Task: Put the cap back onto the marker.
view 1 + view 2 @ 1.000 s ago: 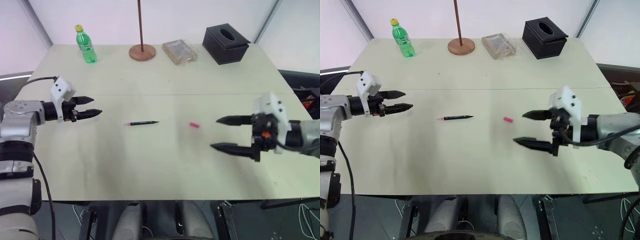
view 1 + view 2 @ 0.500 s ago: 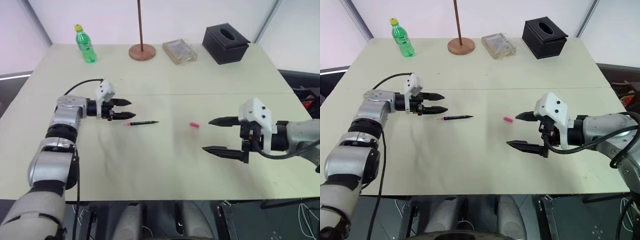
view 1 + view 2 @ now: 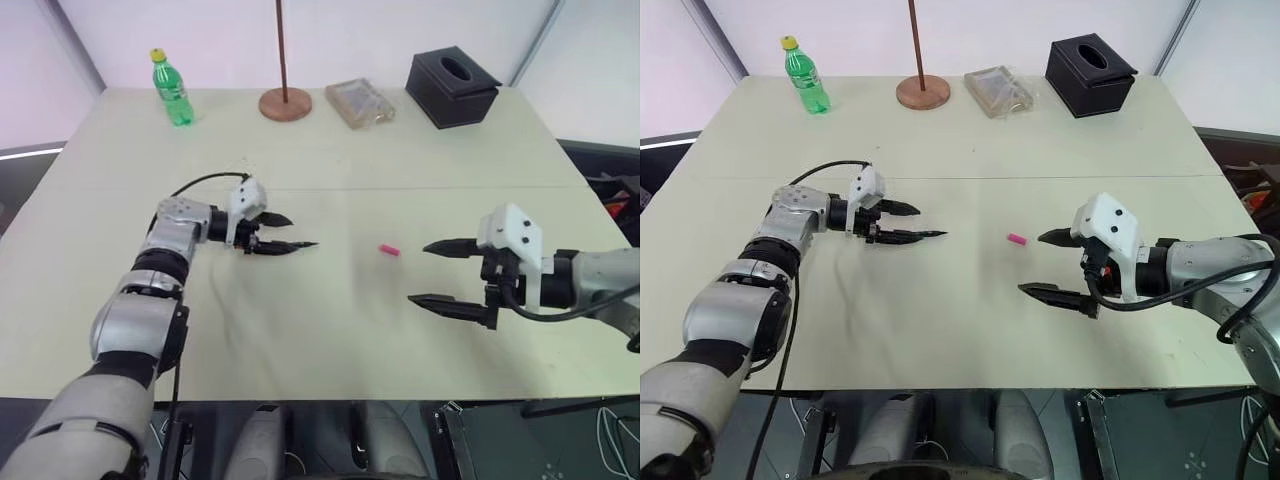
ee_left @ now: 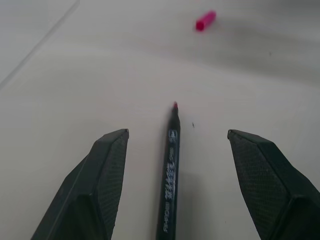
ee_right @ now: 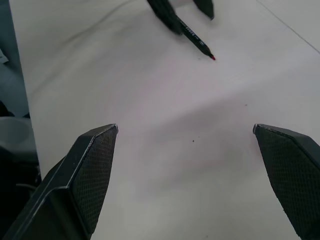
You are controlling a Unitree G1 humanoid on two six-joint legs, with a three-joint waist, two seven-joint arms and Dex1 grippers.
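Left hand: spread, one finger on each side of the marker on the counter.
Right hand: spread, near the pink cap, not touching.

Left claw has advanced; now straddles the marker

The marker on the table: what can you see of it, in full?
The marker is a slim black pen with white print along its barrel and a bare red tip, uncapped. It lies flat on the pale table, between the open fingers of the left hand, which do not touch it. Its pink cap lies apart, beyond the tip.
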